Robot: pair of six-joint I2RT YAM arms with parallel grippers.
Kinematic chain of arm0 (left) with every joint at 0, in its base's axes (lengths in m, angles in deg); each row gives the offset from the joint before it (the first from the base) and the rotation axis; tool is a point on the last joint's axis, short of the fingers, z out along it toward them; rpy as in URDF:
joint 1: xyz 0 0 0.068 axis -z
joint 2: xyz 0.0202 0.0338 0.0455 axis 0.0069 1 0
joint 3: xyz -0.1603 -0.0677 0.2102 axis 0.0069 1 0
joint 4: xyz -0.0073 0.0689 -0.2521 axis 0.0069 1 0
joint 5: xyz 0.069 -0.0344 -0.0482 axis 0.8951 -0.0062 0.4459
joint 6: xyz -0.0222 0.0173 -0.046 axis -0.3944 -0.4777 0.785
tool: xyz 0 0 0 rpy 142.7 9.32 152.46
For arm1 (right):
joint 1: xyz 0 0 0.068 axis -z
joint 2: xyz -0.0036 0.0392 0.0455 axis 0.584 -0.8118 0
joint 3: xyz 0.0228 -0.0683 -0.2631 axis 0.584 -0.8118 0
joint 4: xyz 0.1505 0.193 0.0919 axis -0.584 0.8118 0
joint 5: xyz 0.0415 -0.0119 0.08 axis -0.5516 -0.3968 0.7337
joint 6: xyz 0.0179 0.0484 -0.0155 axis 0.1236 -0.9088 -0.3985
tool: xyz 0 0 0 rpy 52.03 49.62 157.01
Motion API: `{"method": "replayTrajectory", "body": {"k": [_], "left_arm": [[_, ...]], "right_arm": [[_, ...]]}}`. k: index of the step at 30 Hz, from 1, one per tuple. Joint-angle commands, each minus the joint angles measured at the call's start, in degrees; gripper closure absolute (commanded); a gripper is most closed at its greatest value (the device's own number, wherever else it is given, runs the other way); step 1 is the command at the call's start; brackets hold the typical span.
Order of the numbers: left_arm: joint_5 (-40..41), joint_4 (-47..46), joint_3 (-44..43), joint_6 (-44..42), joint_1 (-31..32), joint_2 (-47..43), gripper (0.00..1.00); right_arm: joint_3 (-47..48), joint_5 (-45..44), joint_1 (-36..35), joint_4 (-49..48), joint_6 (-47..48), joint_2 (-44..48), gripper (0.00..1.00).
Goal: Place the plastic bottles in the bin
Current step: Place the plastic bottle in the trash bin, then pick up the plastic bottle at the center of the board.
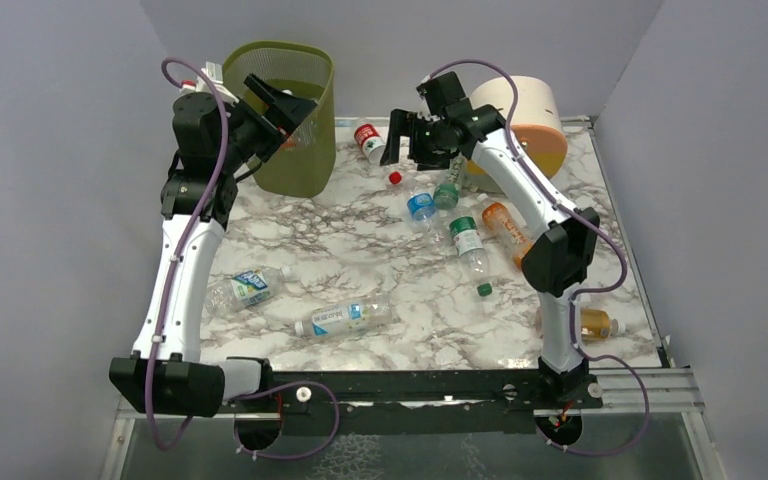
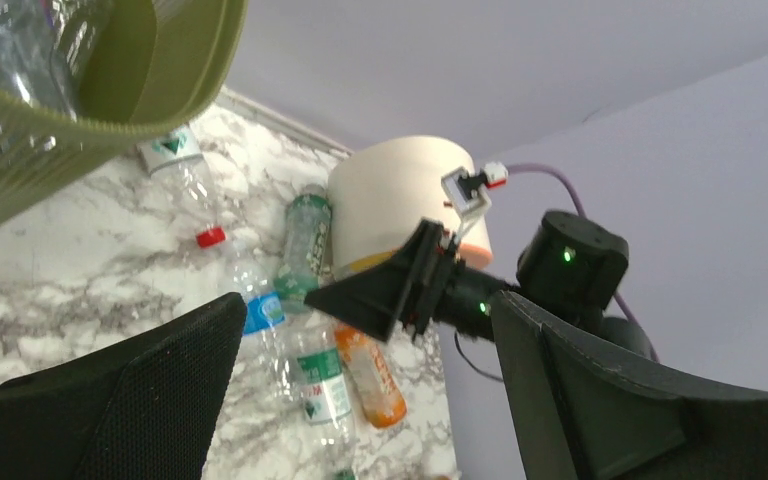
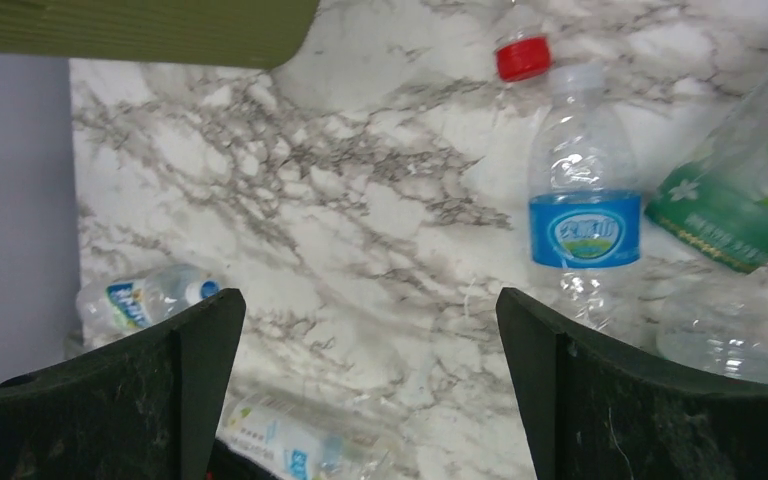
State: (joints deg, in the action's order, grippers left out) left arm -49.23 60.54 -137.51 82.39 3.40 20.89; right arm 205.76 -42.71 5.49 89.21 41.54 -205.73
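Observation:
The olive-green mesh bin (image 1: pixel 310 165) stands at the back left. My left gripper (image 1: pixel 282 103) hangs over its rim, open and empty. In the left wrist view (image 2: pixel 368 305) the bin (image 2: pixel 165 60) is at the upper left with a clear bottle (image 2: pixel 15 45) inside. My right gripper (image 1: pixel 405 140) is open and empty above the back middle of the table (image 3: pixel 368 300). Near it lie a blue-label bottle (image 3: pixel 585 225), a red cap (image 3: pixel 523 57) and a green bottle (image 3: pixel 750 200). A green-white label bottle (image 1: pixel 468 240) and an orange bottle (image 1: pixel 505 228) lie nearby.
A cream cylinder (image 1: pixel 520 120) stands at the back right. A red-label bottle (image 1: pixel 368 138) lies by the bin. Two clear bottles (image 1: pixel 248 287) (image 1: pixel 345 318) lie at the front left. An amber bottle (image 1: pixel 597 323) lies at the front right. Grey walls close in three sides.

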Motion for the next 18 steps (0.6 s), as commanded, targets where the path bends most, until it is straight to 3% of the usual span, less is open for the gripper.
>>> {"method": "replayTrajectory", "body": {"k": [1, 5, 11, 18], "left_arm": [[-2.95, 4.61, 4.65, 0.79, 0.88, -5.35, 0.01], [-4.45, 8.33, 7.00, 0.34, 1.53, -7.46, 0.01], [-4.16, 11.63, 9.43, -1.53, 2.14, -9.63, 0.01], [-4.45, 14.50, 9.99, -4.54, 2.10, -10.17, 0.01]], "right_arm": [[-8.20, -7.42, 0.44, -13.65, 5.06, 1.13, 0.00], [-16.11, -9.93, 0.38, -26.27, 8.43, 2.91, 0.00], [-13.97, -13.40, 0.36, -31.55, 12.69, -2.67, 0.03], [-11.06, -14.60, 0.36, -32.55, 14.33, -8.99, 0.18]]}}
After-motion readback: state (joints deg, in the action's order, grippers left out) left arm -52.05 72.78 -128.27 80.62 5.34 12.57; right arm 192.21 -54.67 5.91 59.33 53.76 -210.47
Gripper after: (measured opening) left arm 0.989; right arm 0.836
